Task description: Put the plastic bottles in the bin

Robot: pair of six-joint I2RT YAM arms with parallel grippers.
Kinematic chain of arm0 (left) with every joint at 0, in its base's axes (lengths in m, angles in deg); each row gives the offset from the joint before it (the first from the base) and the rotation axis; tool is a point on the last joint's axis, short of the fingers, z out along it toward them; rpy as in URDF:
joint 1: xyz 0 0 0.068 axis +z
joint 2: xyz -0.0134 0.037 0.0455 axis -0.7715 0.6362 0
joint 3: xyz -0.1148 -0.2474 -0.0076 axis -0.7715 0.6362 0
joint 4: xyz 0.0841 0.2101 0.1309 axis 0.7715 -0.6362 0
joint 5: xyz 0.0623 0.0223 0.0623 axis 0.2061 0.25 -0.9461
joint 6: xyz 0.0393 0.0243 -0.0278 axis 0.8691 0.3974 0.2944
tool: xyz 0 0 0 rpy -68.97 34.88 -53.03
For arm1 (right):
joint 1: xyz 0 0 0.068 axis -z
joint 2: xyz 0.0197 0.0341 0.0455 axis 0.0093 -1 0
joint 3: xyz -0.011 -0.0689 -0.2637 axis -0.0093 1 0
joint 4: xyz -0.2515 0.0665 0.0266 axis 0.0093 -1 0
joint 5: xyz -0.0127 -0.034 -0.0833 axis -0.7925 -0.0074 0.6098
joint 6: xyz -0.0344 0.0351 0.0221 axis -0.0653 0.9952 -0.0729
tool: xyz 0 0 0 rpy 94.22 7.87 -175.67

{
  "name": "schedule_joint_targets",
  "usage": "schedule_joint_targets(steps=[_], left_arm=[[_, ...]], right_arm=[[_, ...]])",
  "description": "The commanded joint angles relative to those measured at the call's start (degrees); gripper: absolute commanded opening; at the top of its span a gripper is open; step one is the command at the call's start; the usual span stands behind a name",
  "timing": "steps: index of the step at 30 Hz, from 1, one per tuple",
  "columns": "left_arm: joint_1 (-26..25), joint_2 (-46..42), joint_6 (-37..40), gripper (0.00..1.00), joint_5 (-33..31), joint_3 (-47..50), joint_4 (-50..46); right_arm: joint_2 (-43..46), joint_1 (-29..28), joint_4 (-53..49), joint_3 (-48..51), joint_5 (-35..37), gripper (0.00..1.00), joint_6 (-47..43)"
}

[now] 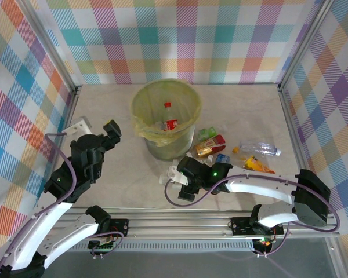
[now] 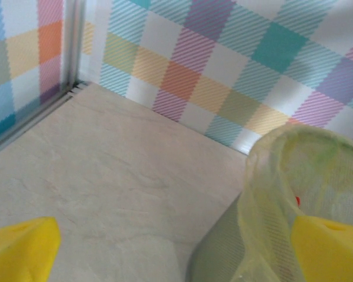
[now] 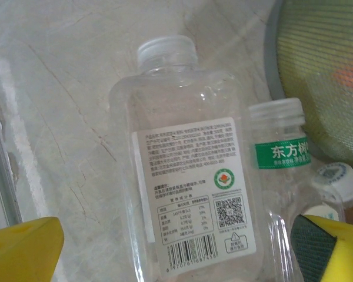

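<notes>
A clear white-labelled plastic bottle (image 3: 194, 194) is being straddled by the wide-open, empty fingers of the right gripper (image 3: 176, 252). The left gripper (image 2: 175, 252) is gaping empty too. The round grey-green bin (image 1: 165, 82) is being part-filled, and several bottles (image 1: 261, 149) are lying outside.

Overhead from behind, bin (image 2: 265, 205) shared with low left wrist view, right wrist close over bottles (image 3: 188, 176)

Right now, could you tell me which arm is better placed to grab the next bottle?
Right. The right gripper, open, hangs over a clear bottle by the bin, with more bottles on that side; the left gripper, open, is on the bin's other side, away from them.
</notes>
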Motion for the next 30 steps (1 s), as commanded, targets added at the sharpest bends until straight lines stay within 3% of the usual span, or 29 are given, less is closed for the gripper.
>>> schedule_joint_targets(steps=[1, 30], left_arm=[[-0.3, -0.9, -0.6, 1.0, -4.5, 1.0, -0.5], [1.1, 0.2, 0.5, 1.0, -3.1, 1.0, -1.1]], right_arm=[[-1.1, -0.2, 4.0, 0.8, -1.9, 1.0, -7.0], [-14.1, 4.8, 9.6, -1.4, -5.6, 1.0, -10.2]])
